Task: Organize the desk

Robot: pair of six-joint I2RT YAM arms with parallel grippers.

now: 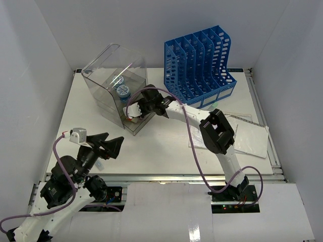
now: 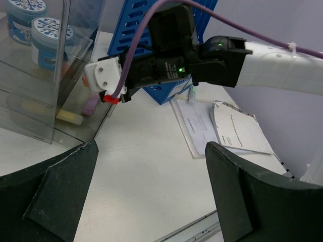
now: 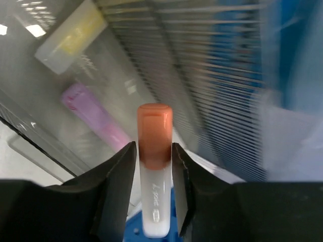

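The white desk (image 1: 161, 146) holds a clear plastic drawer box (image 1: 108, 75) at the back left. My right gripper (image 1: 133, 116) reaches into the box's open front. In the right wrist view that gripper (image 3: 153, 146) is opening around an upright white marker with an orange cap (image 3: 154, 132), and the jaws are on either side of it. On the box floor beyond lie a purple marker (image 3: 93, 116) and a yellow and white stick (image 3: 70, 38). My left gripper (image 1: 113, 143) hovers high over the desk's front left, open (image 2: 151, 145), with nothing between its fingers.
A blue slotted file rack (image 1: 199, 65) stands at the back right. Papers and a clear sleeve (image 1: 247, 136) lie at the right, partly under the right arm. Two blue-lidded jars (image 1: 121, 89) sit in the box. The metal rail (image 1: 161, 177) runs along the front edge.
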